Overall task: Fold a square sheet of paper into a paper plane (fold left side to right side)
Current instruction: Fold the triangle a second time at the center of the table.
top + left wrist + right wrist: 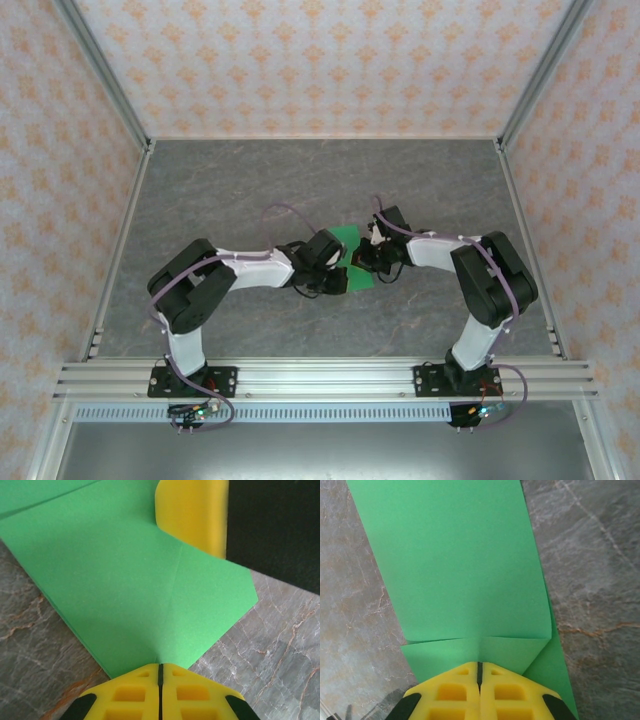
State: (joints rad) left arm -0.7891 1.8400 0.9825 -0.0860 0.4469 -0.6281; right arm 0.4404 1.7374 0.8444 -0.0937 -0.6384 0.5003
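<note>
The square sheet of paper (pixel 349 238) is bright green, folded into an angular creased shape, and lies flat on the grey table between my two arms. My left gripper (pixel 160 666) is shut, its yellow tips set down on the paper (pixel 125 580) near one corner, at the end of a faint crease. My right gripper (pixel 479 664) is shut too, tips resting on a folded-over flap of the paper (pixel 455 565). One yellow finger of the right gripper (pixel 192 512) shows on the paper's far side in the left wrist view. From above, both grippers (pixel 335 272) (pixel 367 256) cover the paper's middle.
The grey marbled table (pixel 250 190) spreads round the paper, with patterned walls at the back and sides. An aluminium rail (pixel 320 378) carries both arm bases along the near edge.
</note>
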